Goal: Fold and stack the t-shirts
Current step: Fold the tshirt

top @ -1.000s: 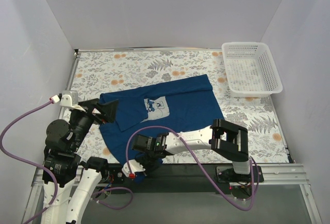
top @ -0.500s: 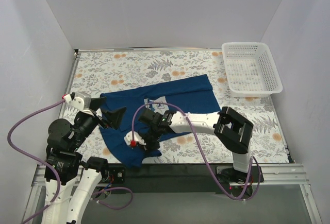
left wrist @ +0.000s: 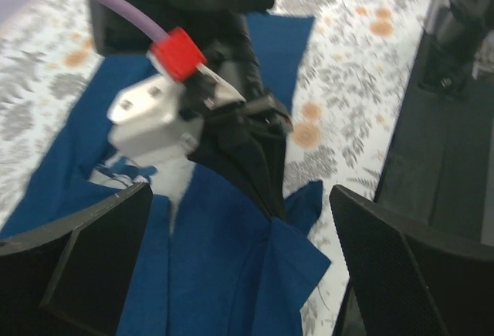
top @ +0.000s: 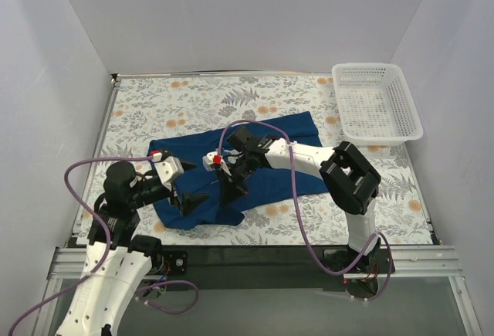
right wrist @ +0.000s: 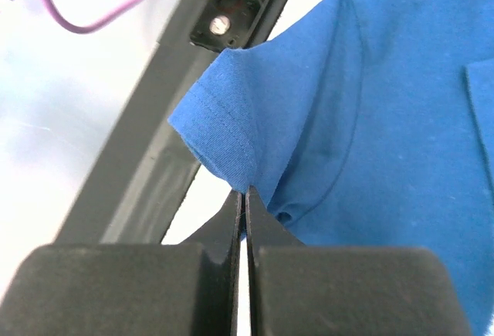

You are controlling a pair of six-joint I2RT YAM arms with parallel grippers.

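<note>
The navy blue t-shirt lies rumpled on the flowered table, its near part folded over. My right gripper reaches across from the right and is shut on a sleeve hem of the t-shirt, holding it just above the cloth. My left gripper is open beside it on the left, over the shirt's near left edge. In the left wrist view its fingers stand wide apart around the blue cloth and the right gripper's pinch. A pale bit of the print shows there; the right arm hides it from above.
A white lattice basket stands at the far right of the table. The black front rail runs along the near edge. White walls close in the left, back and right sides.
My right gripper has moved from the near edge up and away over the shirt, carrying the cloth with it. My left gripper has moved right and nearer, beside the right gripper.
</note>
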